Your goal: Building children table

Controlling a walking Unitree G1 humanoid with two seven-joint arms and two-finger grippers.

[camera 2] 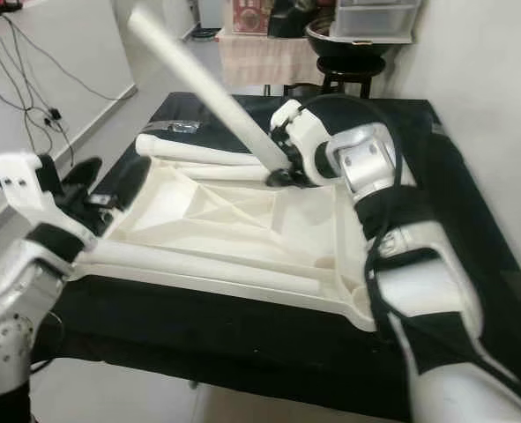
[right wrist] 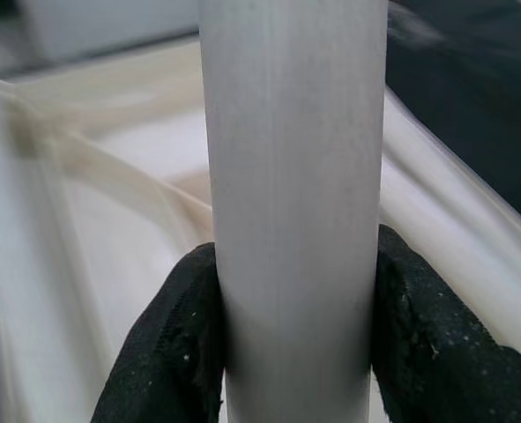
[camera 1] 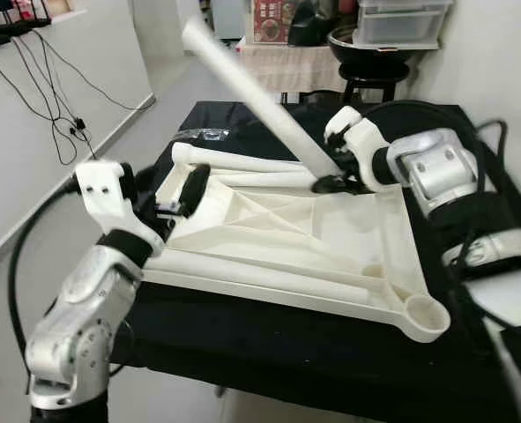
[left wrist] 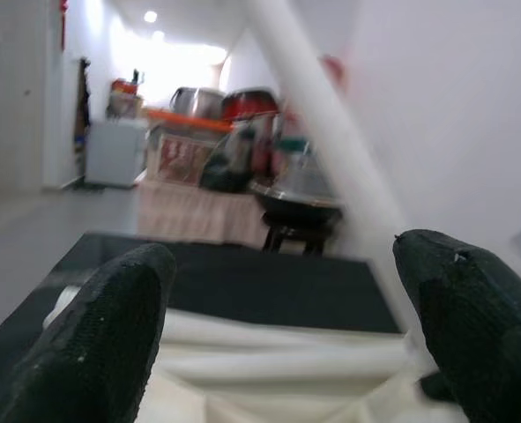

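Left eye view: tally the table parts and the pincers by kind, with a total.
Tabletop: 1
Held leg, in right pincer: 1
Lying legs: 2 sure; a third by the far rim unclear
Pincers: 2, with the left pincer open
Total: 6

1. A low table (camera 1: 269, 352) with a black top runs across the middle and lower part of the frame.
2. A white plastic tabletop (camera 1: 331, 238) lies upside down on it, ribbed underside up, with a round socket (camera 1: 423, 313) at its lower right corner.
3. Two white legs (camera 1: 234, 161) lie along the tabletop's upper edge, left of centre.
4. A clear plastic bag (camera 1: 200, 134) rests on the black top, upper left.
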